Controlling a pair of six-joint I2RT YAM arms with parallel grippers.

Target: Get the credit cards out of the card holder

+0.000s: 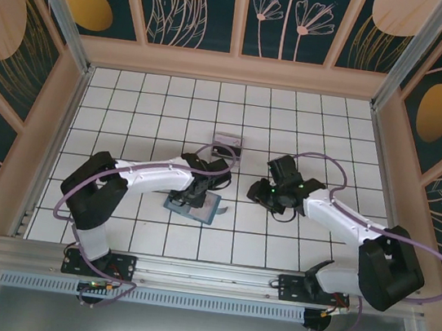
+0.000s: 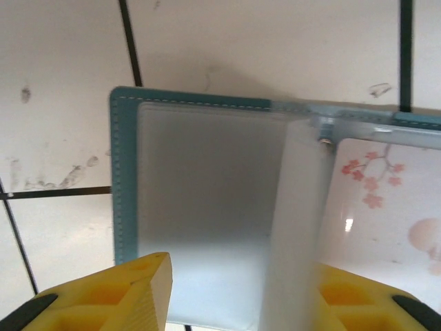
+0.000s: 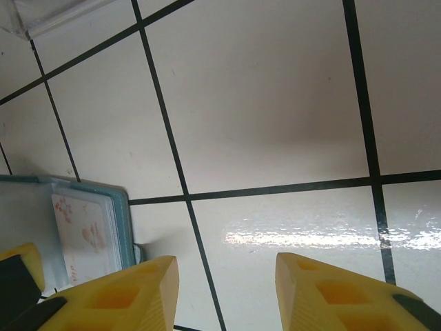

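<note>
My left gripper [image 2: 241, 303] hangs with its blocky yellow jaws apart over the card holder [image 2: 124, 207], a flat teal folder with a stitched edge and frosted plastic pockets, lying on the glossy white-tiled table [image 1: 295, 110]. A pale credit card [image 2: 386, 207] printed with pink blossom sits inside one pocket. My right gripper [image 3: 224, 289] is spread open over bare tile just beside the holder, with nothing between its jaws.

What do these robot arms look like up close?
The left arm and right arm are white segments with chunky black joints, a lilac cable looping along each. The left hand and right hand have two blocky yellow fingers.
</note>
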